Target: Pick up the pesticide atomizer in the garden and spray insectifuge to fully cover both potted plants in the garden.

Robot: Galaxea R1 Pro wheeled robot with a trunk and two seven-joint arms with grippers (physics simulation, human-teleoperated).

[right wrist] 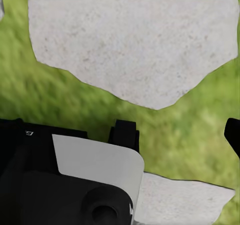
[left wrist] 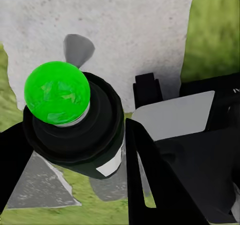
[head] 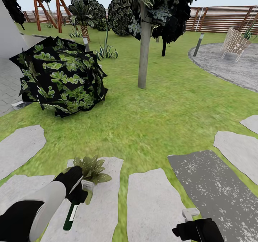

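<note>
On the pale stepping stone [head: 107,184] just beside a potted plant [head: 91,170], the left claw [head: 79,195] clasps the pesticide atomizer [head: 70,213] near its spray head, a sound hold since the slim, rigid bottle looks light yet slippery.

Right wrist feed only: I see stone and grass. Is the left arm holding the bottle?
Observer: Yes. In the head view the left gripper is shut on the dark-green bottle, which hangs below it.
Operator: Any plant near it?
Observer: One potted plant sits on the pale stepping stone, right beside that gripper.
Operator: Anything odd on the bottle?
Observer: The left wrist view shows a bright green ball on the bottle's end.
</note>
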